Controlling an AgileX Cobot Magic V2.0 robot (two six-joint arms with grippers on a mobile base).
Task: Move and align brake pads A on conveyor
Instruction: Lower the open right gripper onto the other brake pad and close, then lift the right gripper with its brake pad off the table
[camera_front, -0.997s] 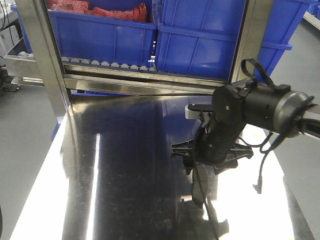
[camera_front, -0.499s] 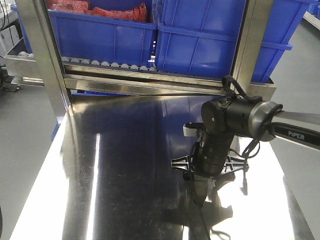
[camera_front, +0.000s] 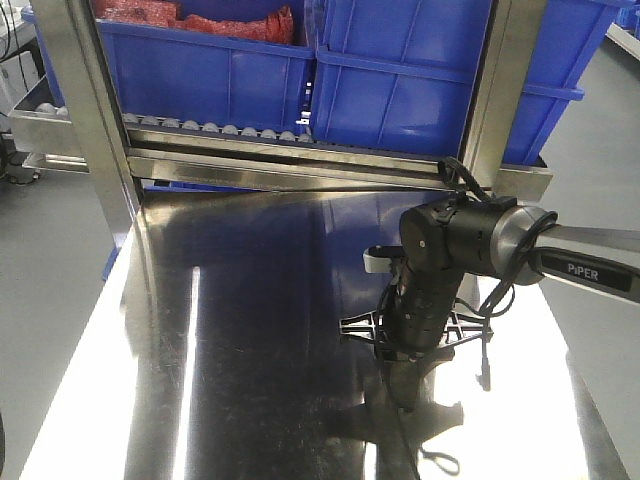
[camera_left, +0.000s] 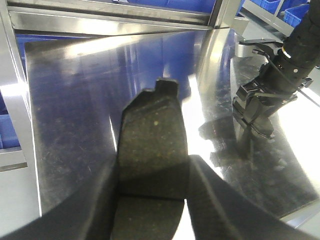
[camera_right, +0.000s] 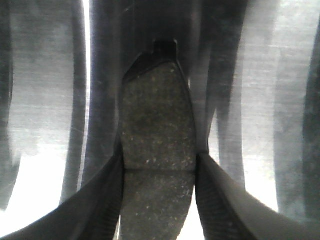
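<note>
Right claw (camera_front: 404, 388) lower over steel table (camera_front: 250, 330)

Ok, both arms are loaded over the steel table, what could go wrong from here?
The left gripper and right gripper pinch the left pad and right pad by their edges with much sticking out, so either could swivel or slip. The right gripper hangs low over the steel table; its pad's tip might strike it.

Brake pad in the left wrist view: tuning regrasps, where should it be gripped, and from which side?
Probably pinch the brake pad across its narrow width near the centre groove, coming from the end opposite the tab: its long edges run nearly parallel there.
</note>
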